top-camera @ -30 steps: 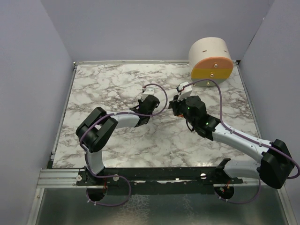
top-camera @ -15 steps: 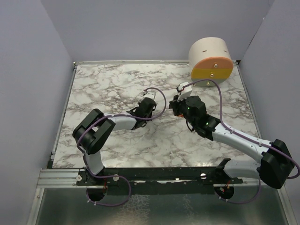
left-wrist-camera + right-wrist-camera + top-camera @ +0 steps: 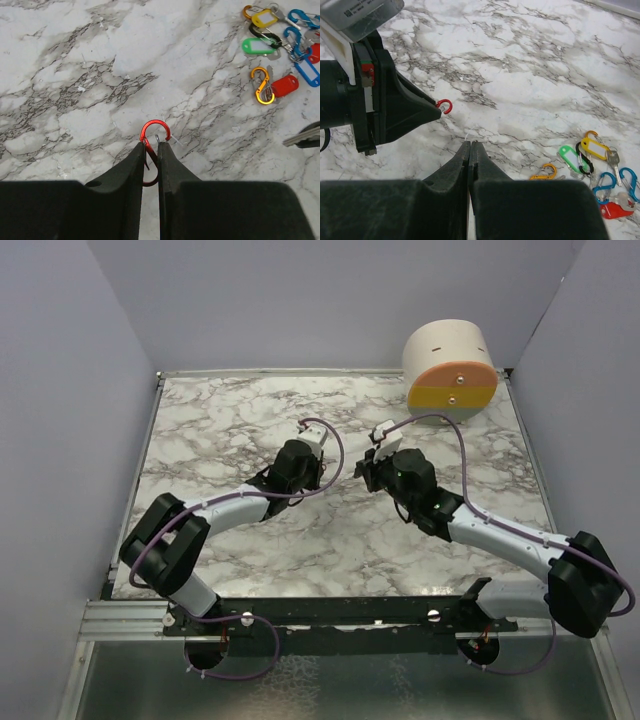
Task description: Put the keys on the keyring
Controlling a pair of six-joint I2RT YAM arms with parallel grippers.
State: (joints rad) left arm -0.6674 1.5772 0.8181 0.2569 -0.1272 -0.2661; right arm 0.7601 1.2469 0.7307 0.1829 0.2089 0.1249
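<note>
My left gripper (image 3: pixel 152 146) is shut on the red S-shaped keyring, whose curved top sticks out past the fingertips, above the marble table (image 3: pixel 75 75). It shows in the right wrist view too (image 3: pixel 440 111), with the red keyring (image 3: pixel 444 105) at its tip. The keys lie in a bunch at the left wrist view's upper right: yellow (image 3: pixel 264 19), green (image 3: pixel 257 46), red (image 3: pixel 286 86) and blue (image 3: pixel 308 72) heads. Among them lie an orange loop (image 3: pixel 262 85) and blue loops (image 3: pixel 302 17). My right gripper (image 3: pixel 470 144) is shut; nothing shows between its fingers. The bunch (image 3: pixel 592 150) lies to its right.
A cream drum with an orange and yellow face (image 3: pixel 450 368) stands at the table's back right corner. Grey walls close in the table on three sides. In the top view both arms (image 3: pixel 440 510) meet near the table's middle and hide the bunch.
My left arm has stretched out flatter and its wrist has moved left and back, away from the right gripper. The right gripper has shifted slightly left.
</note>
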